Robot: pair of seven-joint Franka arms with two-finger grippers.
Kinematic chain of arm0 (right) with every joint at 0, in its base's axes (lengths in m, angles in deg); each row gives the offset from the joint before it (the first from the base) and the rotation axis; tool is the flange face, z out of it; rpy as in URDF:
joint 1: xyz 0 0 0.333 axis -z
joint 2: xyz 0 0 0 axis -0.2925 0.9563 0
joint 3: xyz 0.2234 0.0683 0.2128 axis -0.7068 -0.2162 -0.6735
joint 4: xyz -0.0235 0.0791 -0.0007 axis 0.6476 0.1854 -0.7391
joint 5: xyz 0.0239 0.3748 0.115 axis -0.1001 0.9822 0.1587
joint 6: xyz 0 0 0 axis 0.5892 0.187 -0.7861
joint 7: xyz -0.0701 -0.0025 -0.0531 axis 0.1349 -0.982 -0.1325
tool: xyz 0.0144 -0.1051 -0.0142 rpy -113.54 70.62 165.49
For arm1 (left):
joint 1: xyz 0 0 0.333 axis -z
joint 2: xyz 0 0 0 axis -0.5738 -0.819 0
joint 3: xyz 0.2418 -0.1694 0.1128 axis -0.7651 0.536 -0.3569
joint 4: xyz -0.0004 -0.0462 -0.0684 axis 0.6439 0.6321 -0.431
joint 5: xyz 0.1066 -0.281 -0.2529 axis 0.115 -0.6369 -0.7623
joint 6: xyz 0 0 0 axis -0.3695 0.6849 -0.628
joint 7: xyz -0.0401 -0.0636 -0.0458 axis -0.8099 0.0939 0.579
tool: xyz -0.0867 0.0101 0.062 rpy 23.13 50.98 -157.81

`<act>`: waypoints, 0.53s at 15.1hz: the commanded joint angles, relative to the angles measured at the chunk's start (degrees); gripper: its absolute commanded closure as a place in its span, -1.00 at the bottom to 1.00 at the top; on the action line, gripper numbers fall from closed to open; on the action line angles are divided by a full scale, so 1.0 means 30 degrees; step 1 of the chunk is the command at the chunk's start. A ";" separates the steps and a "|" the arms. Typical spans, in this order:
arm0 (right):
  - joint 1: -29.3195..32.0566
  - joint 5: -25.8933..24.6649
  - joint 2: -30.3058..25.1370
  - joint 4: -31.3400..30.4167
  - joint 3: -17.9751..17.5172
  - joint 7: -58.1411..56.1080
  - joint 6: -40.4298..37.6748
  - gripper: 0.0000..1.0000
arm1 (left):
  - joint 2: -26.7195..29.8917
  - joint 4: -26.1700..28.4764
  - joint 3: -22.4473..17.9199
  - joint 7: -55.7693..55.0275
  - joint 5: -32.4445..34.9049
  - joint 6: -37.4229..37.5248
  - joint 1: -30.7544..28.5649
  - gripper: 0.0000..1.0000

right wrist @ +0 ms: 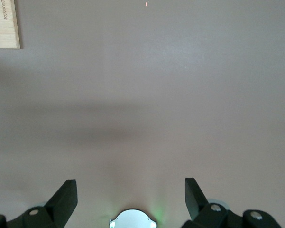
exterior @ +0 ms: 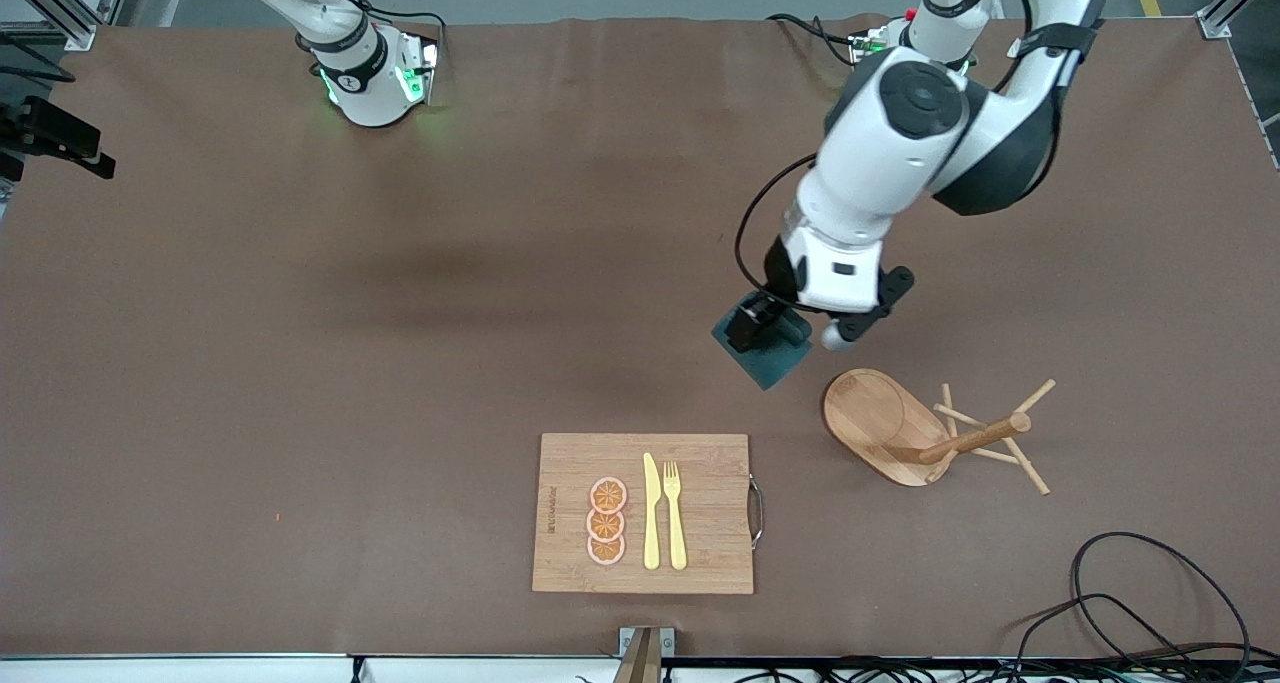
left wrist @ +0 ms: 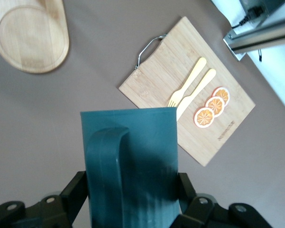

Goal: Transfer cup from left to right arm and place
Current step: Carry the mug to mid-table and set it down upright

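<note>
We see the left gripper (exterior: 762, 335) up in the air over bare brown desk (exterior: 300, 363), and its jaws are clamped on the cup (exterior: 770, 358), one on each side of the ribbed teal body. From the left wrist view the cup (left wrist: 133, 161) fills the middle of the frame, its loop handle facing the camera, with the black fingers (left wrist: 73, 190) pressing its flanks. The cup hangs above the desk, over a spot a little farther from the front camera than the cutting board (exterior: 700, 453), and between that board and the rack (exterior: 930, 433).

The cutting board lies flat toward the near edge of the desk, metal handle turned to the left arm's end. On it we find three orange slices (exterior: 606, 522) in a short row, and just beside them a yellow knife (exterior: 651, 511) and a yellow fork (exterior: 675, 513) lying parallel. The wooden rack stands upright, oval base lying flat and pegs fanning out toward the left arm's end of the desk.

The right arm waits back near its base. Its gripper (right wrist: 130, 192) shows at the far left edge of the front view and in the right wrist view, hanging over bare desk with jaws spread wide and holding nothing. A corner of the cutting board (right wrist: 4, 23) peeks into that view.

A black cable (exterior: 1150, 603) coils on the desk near the front corner at the left arm's end.
</note>
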 commanded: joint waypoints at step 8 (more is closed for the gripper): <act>0.0194 -0.0183 -0.0049 -0.0166 -0.0220 0.0208 0.0077 -1.00 | -0.3772 -0.3042 -0.0136 -0.3845 0.8724 0.0320 0.4446 -0.06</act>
